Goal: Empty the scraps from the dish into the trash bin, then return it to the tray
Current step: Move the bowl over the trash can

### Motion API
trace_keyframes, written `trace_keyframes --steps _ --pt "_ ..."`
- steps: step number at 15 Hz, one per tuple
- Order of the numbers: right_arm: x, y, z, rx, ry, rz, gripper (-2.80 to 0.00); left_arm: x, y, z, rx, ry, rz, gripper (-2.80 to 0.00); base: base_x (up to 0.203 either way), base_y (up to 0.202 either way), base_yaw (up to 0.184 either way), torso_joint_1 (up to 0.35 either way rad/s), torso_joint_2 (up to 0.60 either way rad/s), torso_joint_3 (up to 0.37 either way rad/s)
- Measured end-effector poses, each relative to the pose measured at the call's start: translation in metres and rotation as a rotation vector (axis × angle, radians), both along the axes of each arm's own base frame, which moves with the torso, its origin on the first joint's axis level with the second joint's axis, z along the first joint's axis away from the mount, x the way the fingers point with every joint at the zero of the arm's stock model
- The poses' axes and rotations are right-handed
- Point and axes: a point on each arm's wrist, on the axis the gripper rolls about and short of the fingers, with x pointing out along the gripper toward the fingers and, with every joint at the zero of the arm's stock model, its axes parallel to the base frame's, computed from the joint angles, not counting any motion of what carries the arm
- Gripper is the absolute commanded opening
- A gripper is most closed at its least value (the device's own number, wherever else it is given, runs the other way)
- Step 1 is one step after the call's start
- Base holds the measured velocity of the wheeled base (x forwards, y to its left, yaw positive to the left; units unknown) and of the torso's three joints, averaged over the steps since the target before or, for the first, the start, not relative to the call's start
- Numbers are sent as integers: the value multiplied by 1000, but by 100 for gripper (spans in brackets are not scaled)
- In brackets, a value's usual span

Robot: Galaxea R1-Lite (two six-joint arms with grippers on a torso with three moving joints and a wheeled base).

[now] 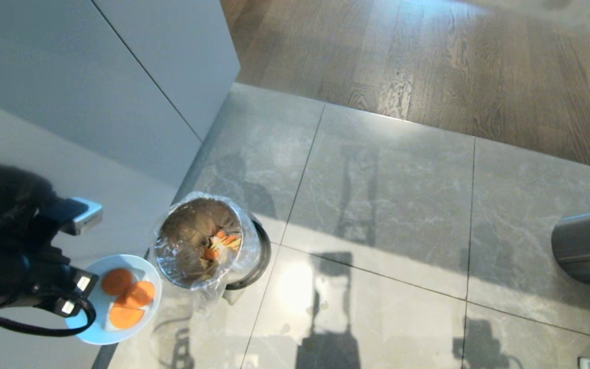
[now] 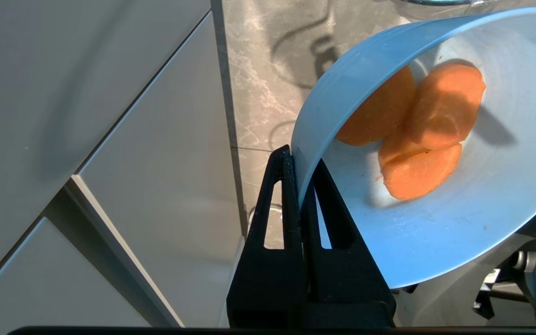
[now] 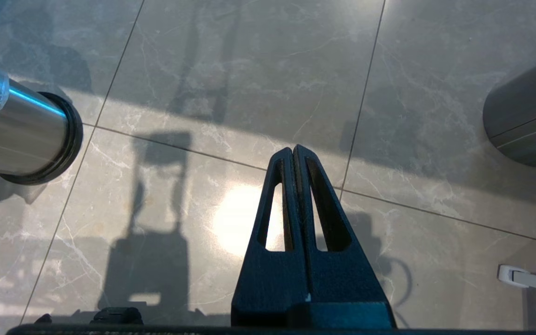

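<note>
My left gripper (image 2: 301, 158) is shut on the rim of the dish (image 2: 458, 232), a pale blue bowl, with one finger outside the wall and one inside. The scraps (image 2: 417, 130), three orange carrot slices, lie together in it. In the head view the dish (image 1: 101, 328) hangs at the lower left, just beside the trash bin (image 1: 187, 230), a shiny metal bin with a crinkled clear liner and some orange bits inside. The scraps (image 1: 130, 296) sit in the dish. My right gripper (image 3: 293, 149) is shut and empty over bare floor tiles. The tray is out of view.
Grey cabinet fronts (image 1: 69, 77) rise along the left, close behind the dish. A larger dark-grey cylinder (image 1: 589, 246) stands at the right edge. Grey tiles (image 1: 377, 205) spread between them, with wood flooring (image 1: 428, 51) beyond. The trash bin's metal side (image 3: 16, 130) shows in the right wrist view.
</note>
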Motion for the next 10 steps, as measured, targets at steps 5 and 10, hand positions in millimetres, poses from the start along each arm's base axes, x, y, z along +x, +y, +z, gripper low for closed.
trace_keyframes --steps 5,10 --pt "0 0 0 0 0 0 -280 3 0 -1 -1 6 2 -280 0 0 0 0 0 0" --pt "0 0 0 0 0 0 -280 9 0 1 3 1 4 -280 0 0 0 0 0 0"
